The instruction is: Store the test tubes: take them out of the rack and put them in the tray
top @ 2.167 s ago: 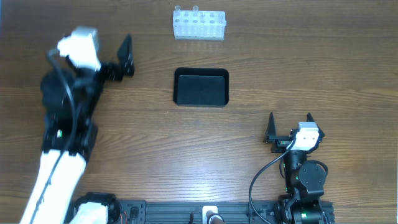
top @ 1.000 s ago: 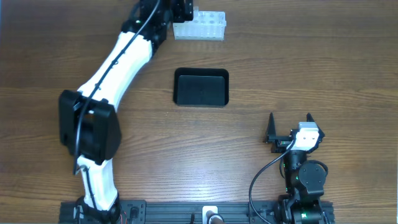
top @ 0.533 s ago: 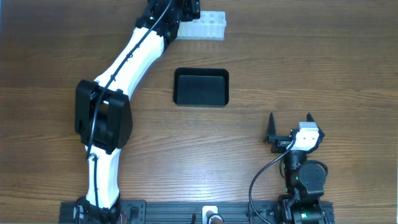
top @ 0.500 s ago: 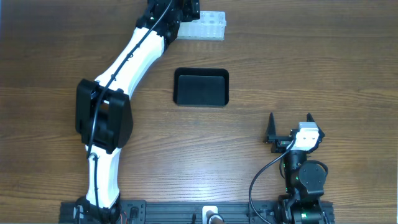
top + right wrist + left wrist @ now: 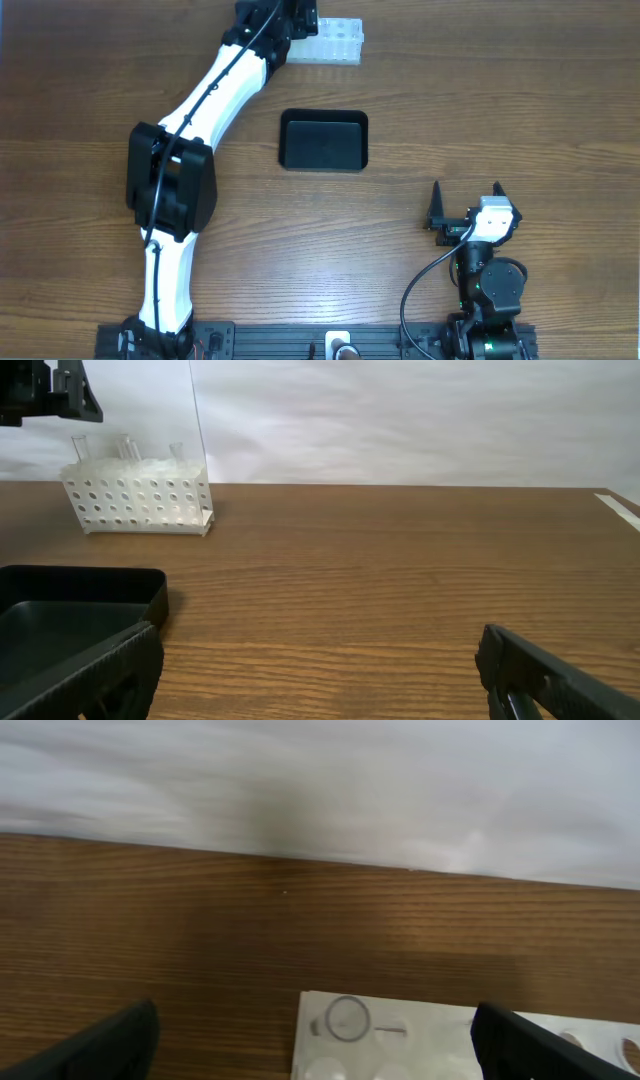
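Observation:
The clear test tube rack (image 5: 328, 42) stands at the table's far edge, with a few tubes (image 5: 124, 448) sticking up along its length. My left gripper (image 5: 300, 16) hovers open over the rack's left end; the rack's top (image 5: 400, 1038) and one tube mouth (image 5: 347, 1017) lie between its fingers (image 5: 110, 1045). The black tray (image 5: 324, 140) sits mid-table with nothing in it, and its corner (image 5: 70, 615) appears in the right wrist view. My right gripper (image 5: 467, 190) rests open near its base, holding nothing, and the right wrist view looks past it (image 5: 320, 650) toward the rack (image 5: 140, 500).
The wooden tabletop (image 5: 500, 100) is bare around the tray and rack. A white wall (image 5: 400, 420) rises just behind the rack. The left arm (image 5: 210, 95) stretches diagonally across the left half of the table.
The left arm swung from the table's left side up to the rack's left end, then nearly stopped over the last half second. The right arm stayed still.

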You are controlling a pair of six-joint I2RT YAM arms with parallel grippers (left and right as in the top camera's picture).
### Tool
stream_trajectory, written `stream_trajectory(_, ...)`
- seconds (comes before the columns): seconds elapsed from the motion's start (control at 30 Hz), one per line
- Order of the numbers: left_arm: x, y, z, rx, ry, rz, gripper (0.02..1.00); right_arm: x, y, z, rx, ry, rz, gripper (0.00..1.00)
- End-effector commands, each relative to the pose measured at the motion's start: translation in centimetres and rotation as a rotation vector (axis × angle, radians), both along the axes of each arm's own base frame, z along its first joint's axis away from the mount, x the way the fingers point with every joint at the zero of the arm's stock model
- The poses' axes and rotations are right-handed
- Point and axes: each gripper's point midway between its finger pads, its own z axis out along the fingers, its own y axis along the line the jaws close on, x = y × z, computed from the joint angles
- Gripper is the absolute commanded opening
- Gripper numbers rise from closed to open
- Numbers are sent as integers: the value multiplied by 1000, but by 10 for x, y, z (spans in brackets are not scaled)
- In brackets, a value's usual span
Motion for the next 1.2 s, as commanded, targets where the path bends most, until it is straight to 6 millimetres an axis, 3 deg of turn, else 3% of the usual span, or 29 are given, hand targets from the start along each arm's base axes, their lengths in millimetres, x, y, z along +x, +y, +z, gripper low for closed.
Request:
stream_trajectory(0.03, 12, 11, -3, -5, -19, 38, 982, 0, -3, -1, -8, -2, -17, 993)
stream_trajectory(0.43, 24, 5, -18, 4, -41, 18, 950, 0, -3, -1, -8, -2, -17, 993)
stream_trajectory(0.73, 25, 5, -21, 6, -43, 16, 831, 0, -3, -1, -8, -2, -17, 991)
stream_trajectory(1.2, 34, -1, -38, 1, -58, 12, 783, 0, -3, -1, -8, -2, -17, 993)
